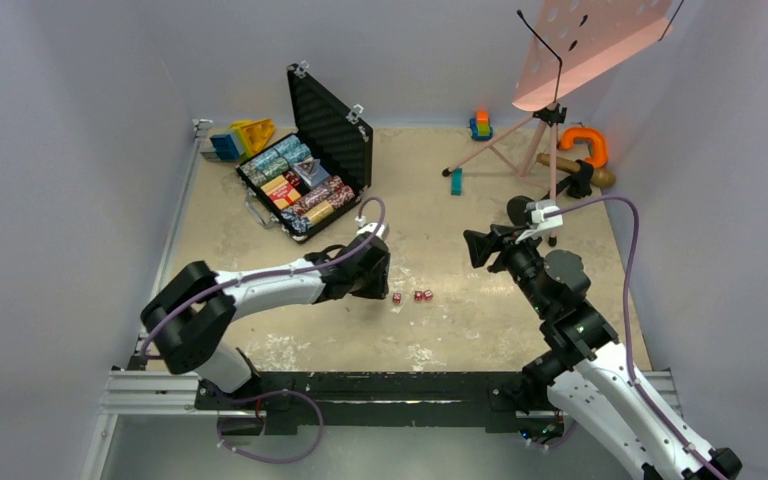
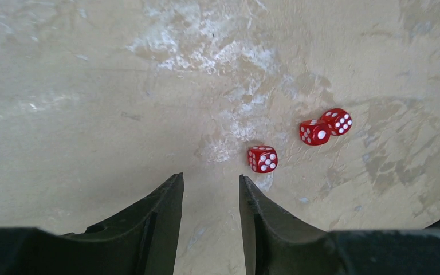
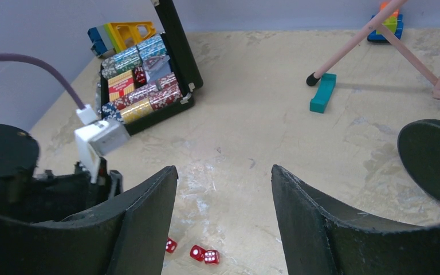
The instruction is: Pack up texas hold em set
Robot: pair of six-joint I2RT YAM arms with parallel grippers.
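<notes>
Your left pincer [image 2: 209, 179] sits nearest the lens, fingers parted narrowly and holding nothing, low over the desk [image 2: 80, 114]. One die [image 2: 262, 158] lies just beside the right fingertip at 2 o'clock. Two more dice [image 2: 314, 132], touching or nearly so, lie further out along the same line. Your right pincer [image 3: 223, 171] hangs wide and empty, raised, pointing nearly level across the table. In the top view the case [image 1: 330, 120] stands open with its lid up, well apart from the dice, at about 10 o'clock. Chips [image 1: 278, 158] and the card box [image 1: 280, 188] already lie inside.

You appear to be on the loose dice, likely the last items. The next move calls for shifting the left pincer toward 2 o'clock until the near die sits between the fingers. Then lower and close gently, since so small a cube may skid.
</notes>
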